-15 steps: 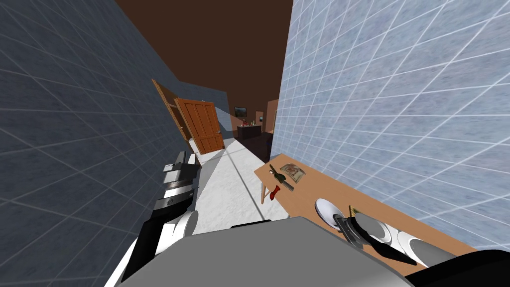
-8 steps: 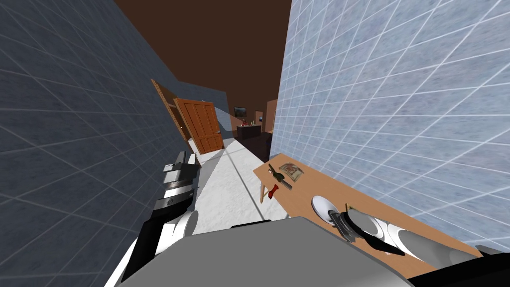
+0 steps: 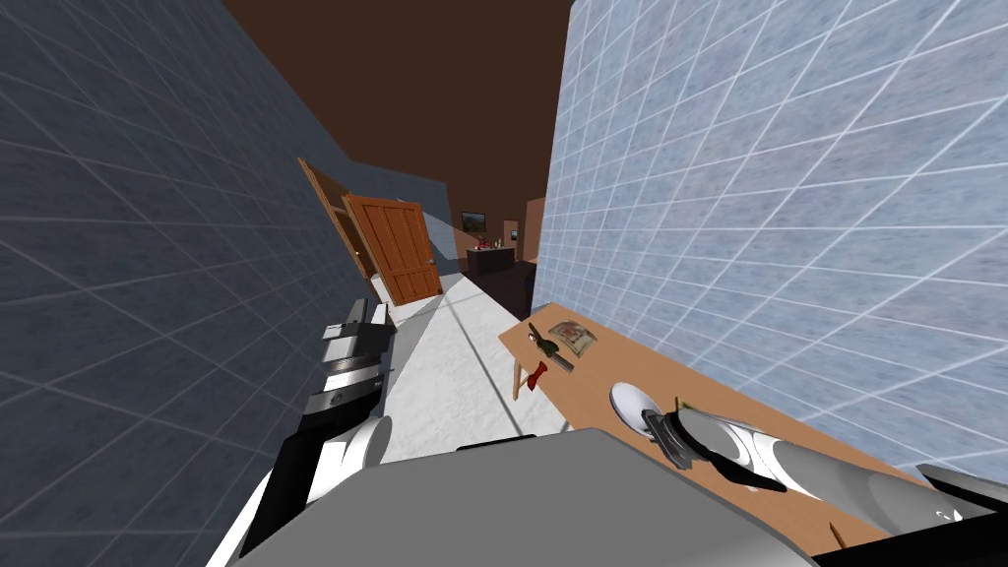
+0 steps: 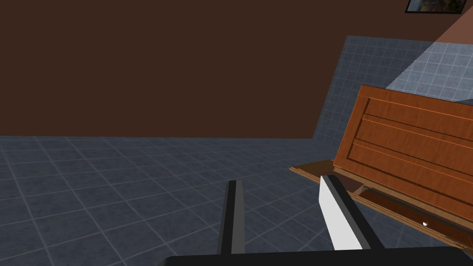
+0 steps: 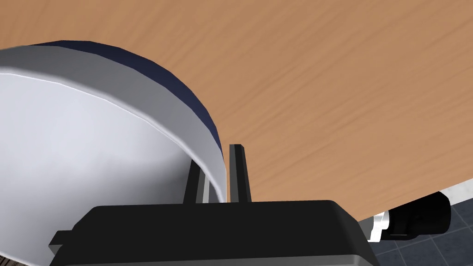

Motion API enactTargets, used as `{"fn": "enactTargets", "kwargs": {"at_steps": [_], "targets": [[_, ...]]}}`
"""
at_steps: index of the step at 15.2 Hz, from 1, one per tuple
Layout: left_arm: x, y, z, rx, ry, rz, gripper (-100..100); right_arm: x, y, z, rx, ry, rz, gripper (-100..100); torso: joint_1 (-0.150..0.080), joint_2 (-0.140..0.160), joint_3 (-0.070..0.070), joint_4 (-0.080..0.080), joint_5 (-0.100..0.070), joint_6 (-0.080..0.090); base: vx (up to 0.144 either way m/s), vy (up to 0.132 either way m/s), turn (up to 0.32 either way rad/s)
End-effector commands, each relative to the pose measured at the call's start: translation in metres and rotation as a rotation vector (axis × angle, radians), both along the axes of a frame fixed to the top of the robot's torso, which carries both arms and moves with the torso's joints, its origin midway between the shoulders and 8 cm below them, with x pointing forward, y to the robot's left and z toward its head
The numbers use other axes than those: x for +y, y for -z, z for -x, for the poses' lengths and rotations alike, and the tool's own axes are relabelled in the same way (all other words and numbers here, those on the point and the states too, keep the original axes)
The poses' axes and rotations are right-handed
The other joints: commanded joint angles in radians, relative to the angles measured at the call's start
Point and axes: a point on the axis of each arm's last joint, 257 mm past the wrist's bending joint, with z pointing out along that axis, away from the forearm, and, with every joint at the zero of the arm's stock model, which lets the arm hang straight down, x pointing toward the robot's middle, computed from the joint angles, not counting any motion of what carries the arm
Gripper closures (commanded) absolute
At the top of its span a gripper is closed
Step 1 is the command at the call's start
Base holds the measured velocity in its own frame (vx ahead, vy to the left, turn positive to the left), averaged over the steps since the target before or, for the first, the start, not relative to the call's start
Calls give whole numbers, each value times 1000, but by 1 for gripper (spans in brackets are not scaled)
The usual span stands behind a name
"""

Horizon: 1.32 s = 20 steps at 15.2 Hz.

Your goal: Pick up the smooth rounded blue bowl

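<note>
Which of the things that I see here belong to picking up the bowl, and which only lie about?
For the job: bowl, white inside, dark blue outside; right gripper, shut on its rim.
Lying about: red-handled tool; dark tool; flat packet; wooden table.

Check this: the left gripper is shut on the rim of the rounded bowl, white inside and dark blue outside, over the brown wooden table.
Wrong arm: the right gripper is shut on the rim of the rounded bowl, white inside and dark blue outside, over the brown wooden table. The right wrist view shows a finger on each side of the rim. The left gripper is open.
</note>
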Motion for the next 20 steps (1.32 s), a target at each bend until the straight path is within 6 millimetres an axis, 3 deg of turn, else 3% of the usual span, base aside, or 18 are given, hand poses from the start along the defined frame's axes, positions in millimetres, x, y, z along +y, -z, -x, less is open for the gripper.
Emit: {"fn": "enactTargets", "kwargs": {"at_steps": [1,4,5,6,9,10,12,14,15,16,20], "targets": [[0,0,0,0,0,0,0,6,-1,-1,5,-18,2,100,0,0,0,0,0,0,-38,-28,-21],[0,0,0,0,0,0,0,6,0,-1,2,32,-7,100,0,1,0,0,0,1,-22,-15,0],[0,0,0,0,0,0,0,13,-7,-15,-10,-29,4,100,0,0,0,0,0,1,-29,-19,-40],[0,0,0,0,0,0,0,14,-4,-7,5,-12,-1,100,0,1,0,0,0,1,-39,-33,-31],[0,0,0,0,0,0,0,14,-3,-6,1,34,-9,100,0,1,1,0,0,2,-19,-17,2],[0,0,0,0,0,0,0,21,-10,-18,-10,-25,0,100,0,1,1,1,0,2,-24,-16,-38],[0,0,0,0,0,0,0,22,-7,-9,5,6,-7,100,0,2,2,1,0,2,-36,-27,-15],[0,0,0,0,0,0,0,22,-7,-9,1,39,-13,100,0,2,2,1,0,3,-16,-12,1],[0,0,0,0,0,0,0,29,-14,-20,-9,-20,-5,100,1,2,2,2,0,3,-27,-24,-40],[0,0,0,0,0,0,0,30,-10,-12,6,-3,-10,100,1,2,2,2,1,2,-36,-32,-28],[0,0,0,0,0,0,0,30,-10,-11,3,32,-16,100,1,3,2,2,1,3,-17,-13,1]]}}
